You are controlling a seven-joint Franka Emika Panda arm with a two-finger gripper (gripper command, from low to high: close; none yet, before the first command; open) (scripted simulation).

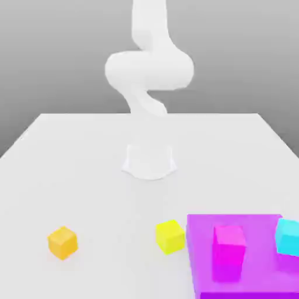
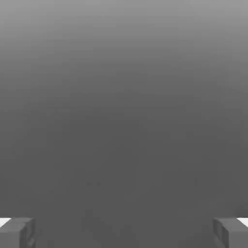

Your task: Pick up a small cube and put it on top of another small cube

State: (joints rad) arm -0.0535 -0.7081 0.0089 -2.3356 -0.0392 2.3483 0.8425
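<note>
On the plain white table (image 1: 87,163), the small plain orange cube (image 1: 62,242) sits alone toward the exterior view's left, untouched and well apart from everything else. Moving right, a small yellow cube (image 1: 170,236) of much the same size stands just beside the edge of a flat magenta slab (image 1: 201,257); a magenta cube (image 1: 228,252) rests on that slab, and the small plain cyan cube (image 1: 288,236) sits at the slab's far right, partly cut off by the frame edge. The white robot arm (image 1: 149,70) rises behind them, and in the hand view the gripper (image 2: 124,231) is spread wide and empty, its two grey fingertips (image 2: 17,231) far apart over bare grey ground. Nothing has been grasped yet. The likeliest error is a wrong pick: the yellow cube resembles the orange one in size and lies nearer the goal. A skewed descent could nudge the orange cube away instead of straddling it. On the carry, a low path might clip the yellow or magenta cube. The placement looks hardest, since the cyan cube's top is small and, as far as the cropped view allows judging, it seems close to the slab's edge, so an off-centre release could topple the orange cube.
</note>
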